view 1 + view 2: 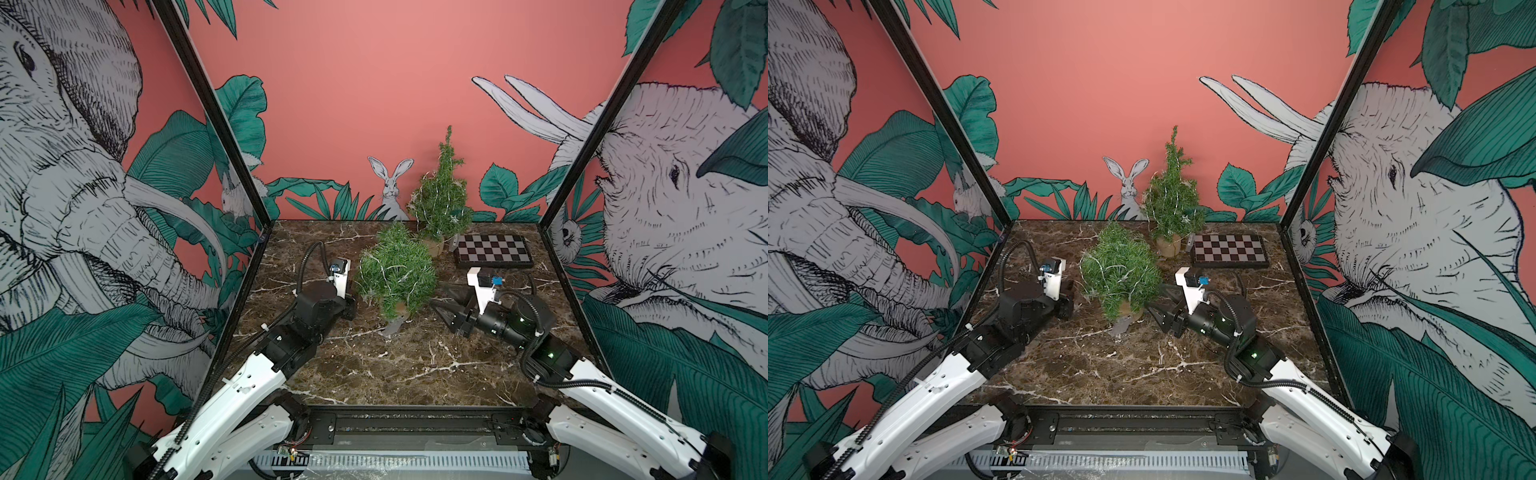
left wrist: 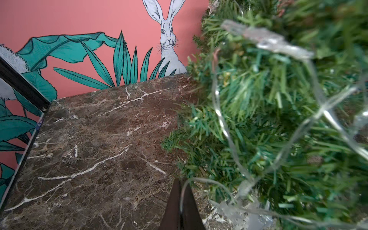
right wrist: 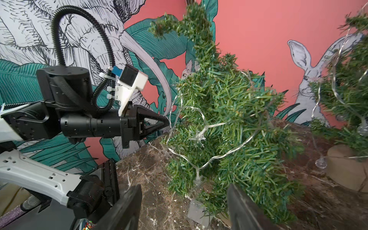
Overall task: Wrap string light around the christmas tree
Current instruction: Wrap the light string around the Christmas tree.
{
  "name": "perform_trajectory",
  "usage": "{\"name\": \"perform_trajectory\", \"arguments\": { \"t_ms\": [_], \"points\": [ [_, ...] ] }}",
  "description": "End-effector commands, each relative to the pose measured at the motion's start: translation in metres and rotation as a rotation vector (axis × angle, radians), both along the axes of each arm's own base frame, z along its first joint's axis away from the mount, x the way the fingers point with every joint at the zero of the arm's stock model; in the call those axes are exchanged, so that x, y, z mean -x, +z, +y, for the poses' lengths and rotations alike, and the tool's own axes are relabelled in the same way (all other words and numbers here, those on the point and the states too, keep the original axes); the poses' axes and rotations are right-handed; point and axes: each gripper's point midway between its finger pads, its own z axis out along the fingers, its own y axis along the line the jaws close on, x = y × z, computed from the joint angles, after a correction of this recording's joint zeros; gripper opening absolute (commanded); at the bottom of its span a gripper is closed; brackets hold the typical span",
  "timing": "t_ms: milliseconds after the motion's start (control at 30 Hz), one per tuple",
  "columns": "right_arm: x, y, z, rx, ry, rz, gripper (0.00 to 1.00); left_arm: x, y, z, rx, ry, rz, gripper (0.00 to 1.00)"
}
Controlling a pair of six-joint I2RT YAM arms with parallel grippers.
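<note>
The christmas tree [image 1: 395,270] was seen tilted between both grippers. The string light [image 3: 197,137] draped over it was pinched by the closed left gripper [image 3: 165,121]. The right gripper [image 3: 184,187] was spread open and empty, just before the tree's base.

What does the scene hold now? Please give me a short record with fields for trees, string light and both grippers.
left gripper: shut on the string light
right gripper: open, facing the near Christmas tree low down
near Christmas tree: between the grippers, string light looped around it
far Christmas tree: upright at the back, also strung
chessboard: lying beside the far Christmas tree
</note>
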Motion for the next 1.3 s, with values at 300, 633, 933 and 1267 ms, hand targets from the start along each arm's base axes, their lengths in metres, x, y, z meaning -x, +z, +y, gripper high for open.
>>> {"name": "perform_trajectory", "arguments": {
  "t_ms": [300,633,933,1267],
  "points": [
    [-0.013,-0.019,-0.009,0.046,-0.094,-0.03,0.69,-0.042,0.006,0.003,0.122,-0.018,-0.061,0.0],
    [-0.019,-0.032,-0.011,0.071,-0.124,-0.011,0.7,-0.079,-0.01,-0.004,0.143,-0.095,-0.113,0.0],
    [-0.02,-0.038,-0.014,0.081,-0.141,-0.001,0.71,-0.085,-0.024,-0.009,0.145,-0.197,-0.111,0.19],
    [-0.029,-0.041,-0.017,0.096,-0.189,-0.006,0.7,-0.074,-0.045,0.014,0.093,-0.109,-0.033,0.74]
  ]
}}
